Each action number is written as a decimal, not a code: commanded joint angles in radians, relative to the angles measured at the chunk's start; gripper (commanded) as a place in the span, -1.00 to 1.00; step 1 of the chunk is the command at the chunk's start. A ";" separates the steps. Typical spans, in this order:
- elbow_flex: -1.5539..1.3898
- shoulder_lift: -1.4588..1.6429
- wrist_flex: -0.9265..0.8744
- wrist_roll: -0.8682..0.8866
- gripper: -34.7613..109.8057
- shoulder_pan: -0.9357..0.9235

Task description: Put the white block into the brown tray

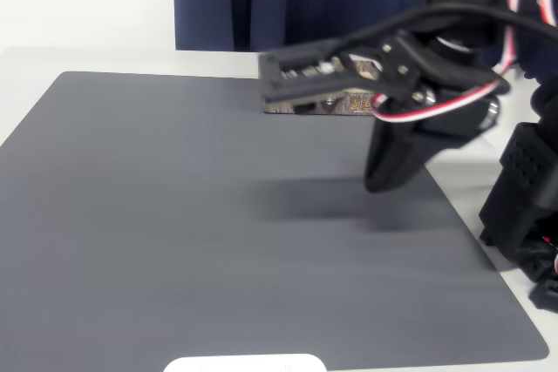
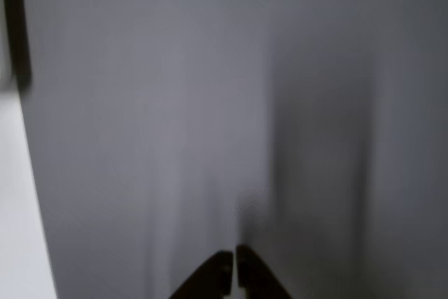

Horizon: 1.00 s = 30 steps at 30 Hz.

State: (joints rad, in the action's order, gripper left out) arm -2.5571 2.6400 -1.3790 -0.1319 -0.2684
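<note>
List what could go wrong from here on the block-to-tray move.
1. In the fixed view the end effector sits over the bare mat in front of the brown tray, which lies at the far edge of the grey mat; a low pass could push the tray off the mat.
2. In the wrist view the fingertips nearly meet with nothing white between them, so the end effector may be carrying nothing.

Brown tray (image 1: 336, 105) — shallow rectangular box, dark bark-patterned outer wall with small gold marks — sits flat at the far edge of the grey mat, partly hidden behind the arm.
</note>
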 commanded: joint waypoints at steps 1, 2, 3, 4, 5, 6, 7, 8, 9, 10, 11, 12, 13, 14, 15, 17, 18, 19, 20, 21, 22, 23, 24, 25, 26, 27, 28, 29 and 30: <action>-0.074 0.146 0.012 0.029 -0.52 0.028; -0.110 0.186 0.012 0.041 -0.52 0.043; -0.144 0.222 0.012 0.054 -0.52 0.063; -0.178 0.256 0.012 0.071 -0.52 0.083; -0.210 0.288 0.014 0.081 -0.52 0.101; -0.241 0.316 0.014 0.097 -0.52 0.120; -0.267 0.344 0.014 0.112 -0.52 0.132; -0.288 0.368 0.014 0.123 -0.52 0.141; -0.307 0.394 0.014 0.137 -0.52 0.147; -0.321 0.416 0.014 0.146 -0.52 0.150; -0.333 0.434 0.014 0.147 -0.52 0.152; -0.344 0.451 0.014 0.149 -0.52 0.153; -0.357 0.468 0.012 0.155 -0.52 0.156; -0.373 0.485 0.011 0.166 -0.52 0.158; -0.393 0.508 0.011 0.170 -0.52 0.160; -0.423 0.549 0.006 0.179 -0.52 0.160; -0.436 0.566 0.006 0.179 -0.52 0.160; -0.448 0.588 0.006 0.179 -0.52 0.158; -0.463 0.609 0.006 0.183 -0.52 0.158; -0.479 0.627 0.006 0.186 -0.52 0.158; -0.491 0.641 0.005 0.187 -0.52 0.160; -0.494 0.646 0.002 0.189 -0.52 0.160; -0.495 0.647 0.000 0.189 -0.52 0.160; -0.503 0.660 0.000 0.189 -0.52 0.158; -0.517 0.672 0.003 0.189 -0.52 0.158; -0.526 0.672 0.008 0.193 -0.52 0.160; -0.532 0.672 0.009 0.196 -0.52 0.160; -0.535 0.672 0.012 0.196 -0.52 0.160; -0.537 0.672 0.012 0.196 -0.52 0.156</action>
State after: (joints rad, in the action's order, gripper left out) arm -3.0956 3.3057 -1.3729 0.0552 -0.1166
